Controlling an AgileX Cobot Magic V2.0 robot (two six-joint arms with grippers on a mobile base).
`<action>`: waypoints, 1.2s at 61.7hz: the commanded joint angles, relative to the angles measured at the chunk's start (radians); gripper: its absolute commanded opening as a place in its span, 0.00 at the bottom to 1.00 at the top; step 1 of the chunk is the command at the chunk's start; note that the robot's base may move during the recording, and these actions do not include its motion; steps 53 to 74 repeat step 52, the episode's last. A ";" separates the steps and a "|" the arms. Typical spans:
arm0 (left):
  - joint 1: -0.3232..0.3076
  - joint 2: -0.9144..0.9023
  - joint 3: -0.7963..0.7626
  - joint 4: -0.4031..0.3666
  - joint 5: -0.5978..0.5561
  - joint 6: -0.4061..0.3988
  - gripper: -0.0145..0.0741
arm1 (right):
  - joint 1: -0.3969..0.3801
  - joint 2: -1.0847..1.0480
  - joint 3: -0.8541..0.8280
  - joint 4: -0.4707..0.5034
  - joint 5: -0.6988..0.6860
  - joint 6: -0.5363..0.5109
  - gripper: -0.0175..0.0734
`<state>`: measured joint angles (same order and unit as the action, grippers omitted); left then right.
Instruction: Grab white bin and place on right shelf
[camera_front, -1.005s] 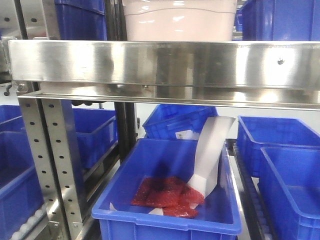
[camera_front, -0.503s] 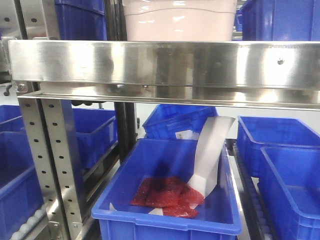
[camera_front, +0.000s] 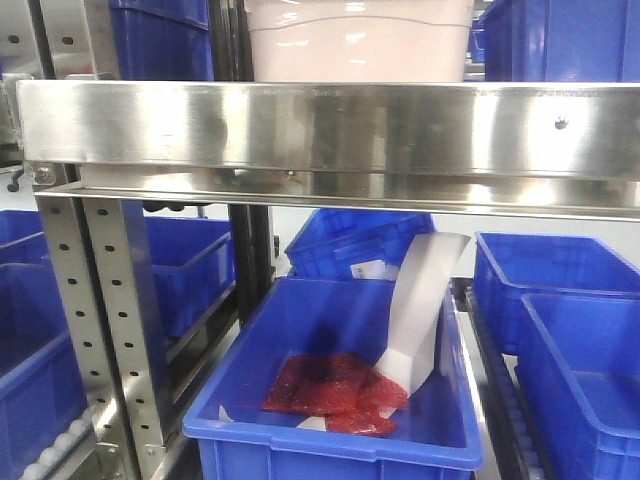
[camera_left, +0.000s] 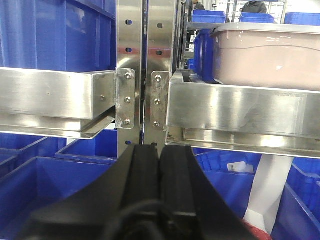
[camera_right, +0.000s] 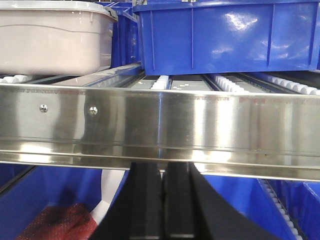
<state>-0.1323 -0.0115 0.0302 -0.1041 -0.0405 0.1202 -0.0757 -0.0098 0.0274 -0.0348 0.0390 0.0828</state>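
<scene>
The white bin (camera_front: 358, 42) stands on the right shelf (camera_front: 330, 130), behind its wide steel front rail. In the left wrist view the pale pinkish bin (camera_left: 267, 57) rests on the steel shelf (camera_left: 240, 110) to the upper right of my left gripper (camera_left: 159, 150), which is shut with nothing between its black fingers. From the right wrist the bin (camera_right: 52, 42) sits at upper left on the shelf's rollers behind the rail (camera_right: 160, 120). My right gripper (camera_right: 162, 167) is shut and empty, just below that rail.
A blue crate (camera_right: 225, 37) sits next to the bin on the same shelf. Below, an open blue crate (camera_front: 340, 440) holds red mesh bags (camera_front: 335, 385) and a white paper strip (camera_front: 420, 310). More blue crates flank it. Perforated uprights (camera_front: 105, 330) stand at left.
</scene>
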 joint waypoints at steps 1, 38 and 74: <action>0.000 -0.008 -0.001 -0.005 -0.089 -0.007 0.03 | -0.003 -0.019 0.000 0.003 -0.082 -0.008 0.27; 0.000 -0.008 -0.001 -0.005 -0.089 -0.007 0.03 | -0.003 -0.019 0.000 0.003 -0.082 -0.008 0.27; 0.000 -0.008 -0.001 -0.005 -0.089 -0.007 0.03 | -0.003 -0.019 0.000 0.003 -0.082 -0.008 0.27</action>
